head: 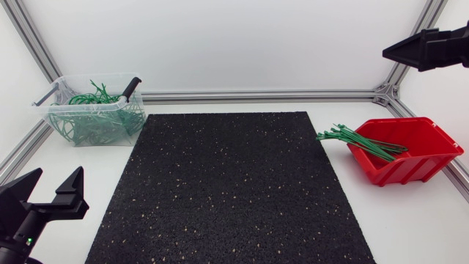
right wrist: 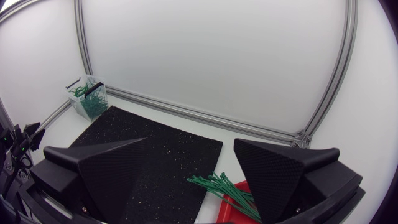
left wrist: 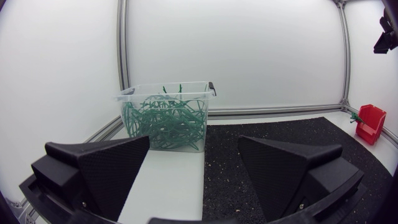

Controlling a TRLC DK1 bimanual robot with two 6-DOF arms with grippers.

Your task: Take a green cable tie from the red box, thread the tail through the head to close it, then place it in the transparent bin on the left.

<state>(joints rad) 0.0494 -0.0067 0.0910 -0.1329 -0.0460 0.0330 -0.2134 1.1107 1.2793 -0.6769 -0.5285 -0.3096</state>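
Observation:
The red box [head: 410,152] sits at the table's right side, with a bundle of green cable ties [head: 359,141] sticking out over its left rim; the right wrist view shows the ties [right wrist: 217,185] below and between my right gripper's fingers. The transparent bin [head: 94,111] at the back left holds several closed green ties [left wrist: 165,118]. My left gripper [head: 50,194] stands open at the front left corner, nothing in it, facing the bin [left wrist: 186,99]. My right gripper [head: 399,50] hangs high above the back right, open and empty, well over the red box [right wrist: 239,208].
A black speckled mat [head: 231,191] covers the middle of the white table. Aluminium frame rails [head: 256,95] run along the back and side edges. The red box [left wrist: 370,123] shows small at the far right in the left wrist view.

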